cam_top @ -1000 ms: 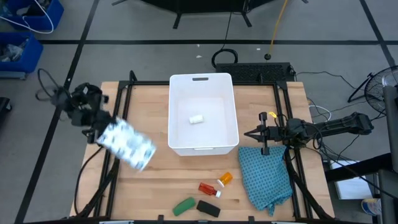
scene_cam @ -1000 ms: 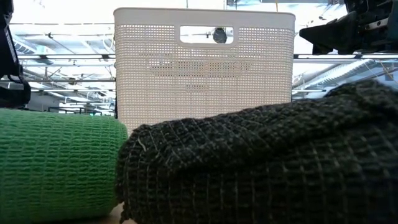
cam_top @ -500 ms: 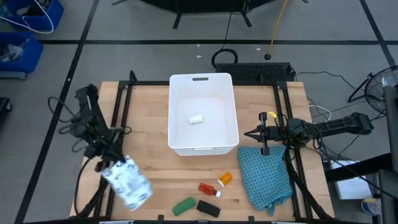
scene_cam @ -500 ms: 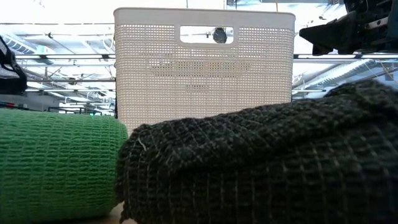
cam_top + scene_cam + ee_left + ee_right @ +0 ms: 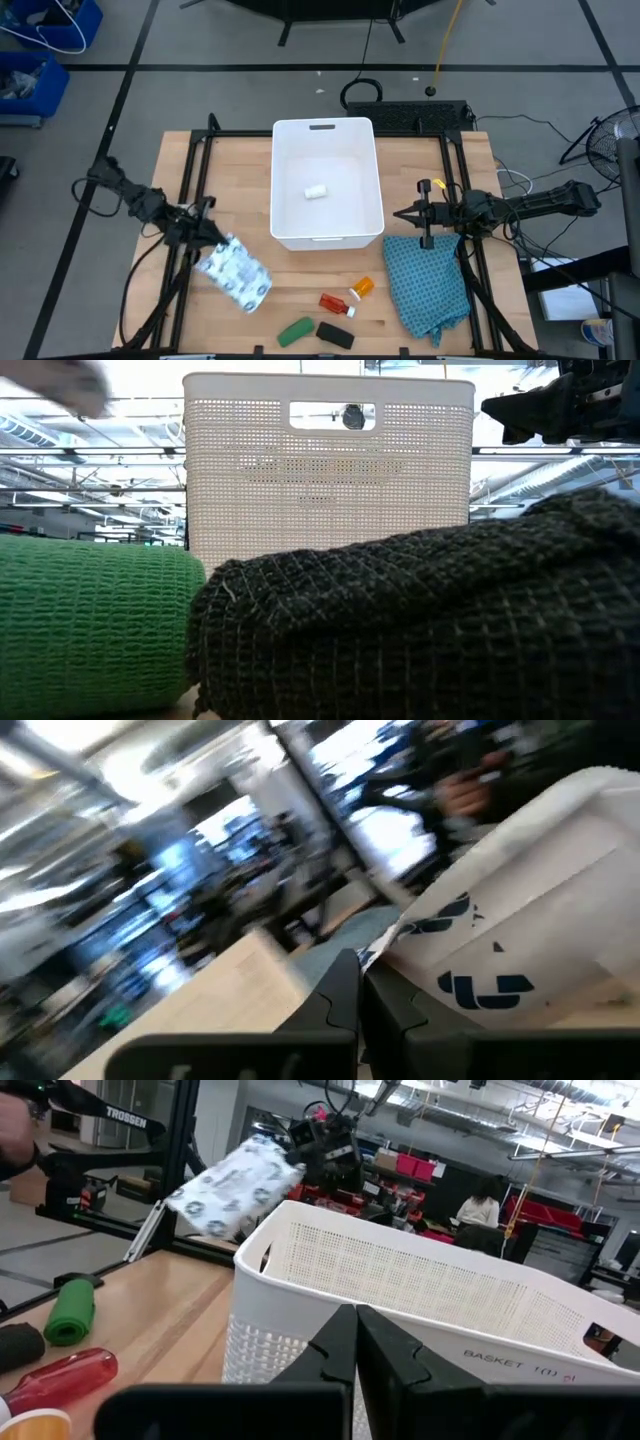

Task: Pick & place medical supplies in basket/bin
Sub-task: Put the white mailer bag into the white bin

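Observation:
My left gripper (image 5: 203, 238) hangs over the table's left part, shut on the white printed packet (image 5: 236, 276), which also shows in the right wrist view (image 5: 233, 1184). The white basket (image 5: 327, 225) stands at the table's far middle, with a small white cylinder (image 5: 316, 191) lying on its floor. Near the front edge lie the orange vial (image 5: 362, 287), red tube (image 5: 335, 303), green oblong (image 5: 295, 330) and black oblong (image 5: 336, 336). My right gripper (image 5: 400, 216) waits shut, right of the basket. My left gripper pinches the packet between its two fingers at one edge (image 5: 392, 938), the end nearest the arm (image 5: 213, 250). The packet is lifted clear of the table. It sticks out beyond the fingers toward the table's near right, tilted.
A teal checked cloth (image 5: 428, 285) lies crumpled on the table's right near part, just beside my right gripper. A black frame rail (image 5: 190, 180) runs along each side of the wooden top. Bare wood (image 5: 235, 180) shows between the left rail and the basket.
My left gripper has carried the packet from left of the basket toward the table's near edge, then swung right toward the items. The arm turned as it went. The packet stayed in the hold and now points toward the near right.

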You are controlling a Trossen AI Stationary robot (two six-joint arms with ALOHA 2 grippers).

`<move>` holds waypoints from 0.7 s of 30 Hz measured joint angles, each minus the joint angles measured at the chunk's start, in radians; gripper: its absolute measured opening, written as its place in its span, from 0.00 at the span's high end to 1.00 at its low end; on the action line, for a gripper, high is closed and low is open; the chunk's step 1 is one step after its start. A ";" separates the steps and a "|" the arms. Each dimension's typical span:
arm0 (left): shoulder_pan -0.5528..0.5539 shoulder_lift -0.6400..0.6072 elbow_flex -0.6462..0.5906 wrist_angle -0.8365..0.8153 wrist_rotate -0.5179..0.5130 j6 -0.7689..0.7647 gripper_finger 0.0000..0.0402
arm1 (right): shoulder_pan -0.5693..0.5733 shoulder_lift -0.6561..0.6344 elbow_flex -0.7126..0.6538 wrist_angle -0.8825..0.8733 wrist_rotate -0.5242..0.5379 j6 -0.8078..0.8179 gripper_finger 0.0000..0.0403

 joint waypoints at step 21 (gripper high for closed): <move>0.244 0.089 0.279 0.052 -0.090 -0.096 1.00 | 0.000 0.000 0.000 -0.012 0.002 -0.018 1.00</move>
